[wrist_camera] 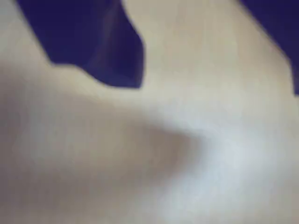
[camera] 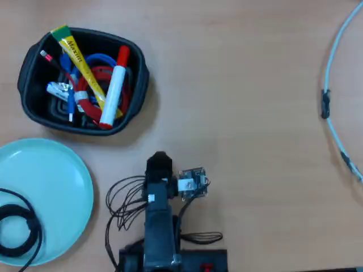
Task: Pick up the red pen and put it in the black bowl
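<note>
One yellow sachet (camera: 79,65), lettering roughly 'Maxim', beside red pen (camera: 114,88) in black bowl (camera: 29,62).

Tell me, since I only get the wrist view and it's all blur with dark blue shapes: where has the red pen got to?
Observer: In the overhead view the red pen lies inside the black bowl, on top of other bits.
Operator: Is the arm above that bowl?
Observer: No, the arm sits apart from it, lower in that view, over bare table.
Operator: Anything beside the bowl?
Observer: A light-blue plate, with a black cable coiled on it.
</note>
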Controlling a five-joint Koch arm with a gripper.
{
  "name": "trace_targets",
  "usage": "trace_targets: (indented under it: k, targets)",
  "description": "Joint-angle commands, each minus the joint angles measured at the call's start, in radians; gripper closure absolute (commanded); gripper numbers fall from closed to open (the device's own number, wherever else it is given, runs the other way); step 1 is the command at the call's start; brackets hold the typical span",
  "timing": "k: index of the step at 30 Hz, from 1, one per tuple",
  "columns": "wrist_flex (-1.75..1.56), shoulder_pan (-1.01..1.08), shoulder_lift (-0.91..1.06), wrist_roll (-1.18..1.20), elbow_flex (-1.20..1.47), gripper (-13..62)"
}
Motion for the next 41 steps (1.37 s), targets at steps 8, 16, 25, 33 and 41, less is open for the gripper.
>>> trace_targets:
  k: [8, 16, 25, 33, 41]
  targets:
    - [-0.314, -0.015, 0.103, 0.058, 0.143, 14.1]
    - [-0.641, -0.026, 0.101, 0.061, 0.413, 14.3]
    - [-0.807, -0.020, 0.101, 0.057, 0.545, 14.7]
    - [-0.810, -0.021, 0.101, 0.057, 0.595, 14.9]
    - [-0.808, -0.017, 0.098, 0.058, 0.627, 15.0]
